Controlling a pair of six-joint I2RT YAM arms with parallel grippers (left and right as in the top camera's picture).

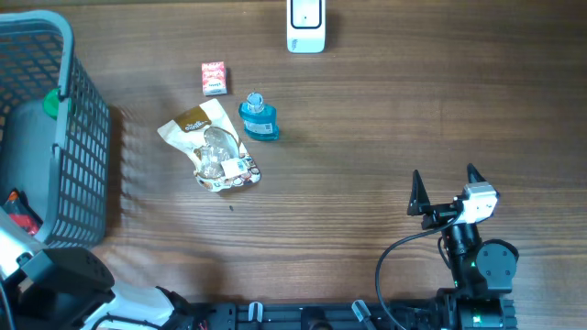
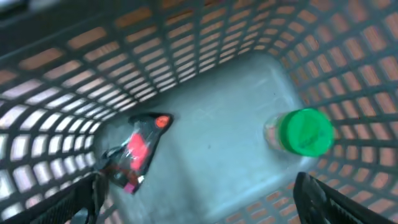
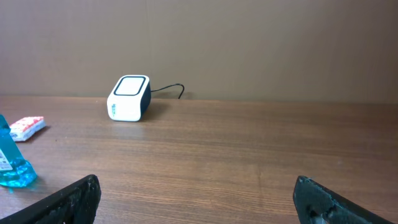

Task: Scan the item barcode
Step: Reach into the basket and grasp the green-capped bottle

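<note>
Evidently neither gripper holds anything. The left gripper (image 2: 199,186) hangs above the inside of the grey basket (image 1: 87,137) at the left end of the table (image 1: 367,119). Its two fingers show only at the bottom corners of the left wrist view, spread wide with nothing between them. Below it, on the basket floor, lie a red packet (image 2: 140,149) towards one side and a bottle with a green cap (image 2: 301,130) towards the other, well apart from each other; the view is too blurred to read any label or barcode on them. The right gripper (image 1: 445,179) sits near the table's lower right, its jaws also wide apart and empty, well away from every item. The white scanner (image 1: 305,26) stands at the far edge of the table, with a dark cable (image 3: 168,89) running out behind it. Three more items lie on the bare wood between the basket and the scanner: a small red box (image 1: 214,78), a blue bottle (image 1: 259,117) just to its lower right, and a crumpled snack bag (image 1: 211,147) just beside the bottle's left side. None of these touches the scanner, and which of them is meant for scanning cannot be told.
</note>
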